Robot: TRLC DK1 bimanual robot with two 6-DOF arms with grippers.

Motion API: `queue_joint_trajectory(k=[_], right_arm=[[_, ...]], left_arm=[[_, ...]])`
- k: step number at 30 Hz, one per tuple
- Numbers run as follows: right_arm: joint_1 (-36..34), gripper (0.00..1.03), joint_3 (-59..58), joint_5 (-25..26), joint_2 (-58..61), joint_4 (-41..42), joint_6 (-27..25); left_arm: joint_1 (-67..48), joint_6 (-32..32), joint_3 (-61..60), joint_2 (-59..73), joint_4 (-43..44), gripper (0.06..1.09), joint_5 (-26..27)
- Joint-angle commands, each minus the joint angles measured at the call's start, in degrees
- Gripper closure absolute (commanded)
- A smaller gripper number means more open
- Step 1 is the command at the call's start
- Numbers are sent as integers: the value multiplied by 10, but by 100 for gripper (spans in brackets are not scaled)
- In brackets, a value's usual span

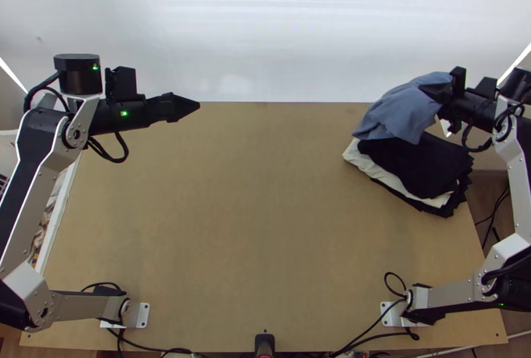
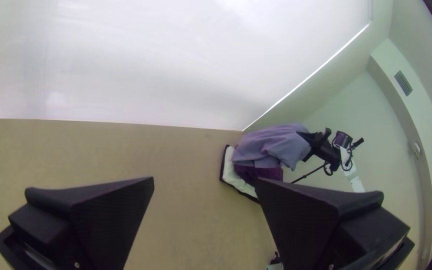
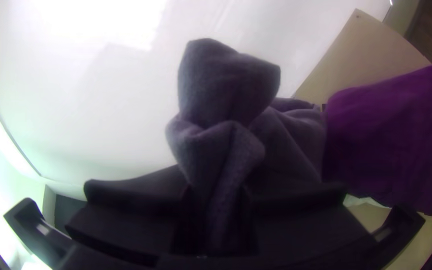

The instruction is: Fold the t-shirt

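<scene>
- The right gripper has its two fingers closed on a bunched part of the blue-grey t-shirt — cloth is pinched between them, and a crumpled fold sticks out past their tips in its wrist view.
- From that grip, the t-shirt spreads loosely in soft folds toward the left arm's side, its lower part draped over the pile of cloths.
- Under the t-shirt, and nearer the arms' bases than the right gripper, lies a dark cloth, stacked flat with uneven edges.
- Beneath that is a cream cloth, its edge peeking out, with more dark cloth at the bottom. This pile stands in the way below the right gripper, right under the t-shirt.
- Well apart, across the table from the t-shirt, is the left gripper, fingers wide open with nothing between them; it points toward the right arm's side.
- Beyond both grippers, past the table's far edge, a white backdrop rises.
- Back from the right gripper, black cables run by its own arm's base — near the table's near edge.
</scene>
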Motion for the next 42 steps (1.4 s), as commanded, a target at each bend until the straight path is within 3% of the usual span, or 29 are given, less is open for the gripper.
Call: queue_joint_trajectory(k=[1,9,16,21,25,26,29,30,32,33,39,42], right_arm=[[-50,100,-42,-7,-7,-16,-32],[-114,100,-142,21,-21,-20,-134],[-140,100,-225,121,-63,1,-234],[-151,100,-303,220,-112,121,-264],[-163,100,-356,252,-151,202,-273],[-164,97,-365,261,-158,211,-278],[-179,69,-385,274,-182,231,-282],[-185,57,-390,276,-187,233,-283],[-187,20,-399,274,-194,232,-291],[-187,6,-405,274,-197,232,-294],[-203,4,-428,277,-229,253,-310],[-201,4,-464,330,-259,356,-324]], left_arm=[[-1,-2,6,-5,0,10,1],[1,-1,8,-14,-1,10,0],[5,1,8,-19,-7,10,1],[1,1,8,-19,-8,10,1],[-2,1,8,-18,-8,10,1],[-3,1,8,-17,-8,10,1],[-3,1,8,-16,-8,10,1],[-3,1,8,-15,-8,10,1],[-3,1,8,-16,-8,10,1],[-4,1,8,-16,-8,10,1],[-3,2,13,-15,-8,10,1],[-1,2,16,-13,-8,10,1]])
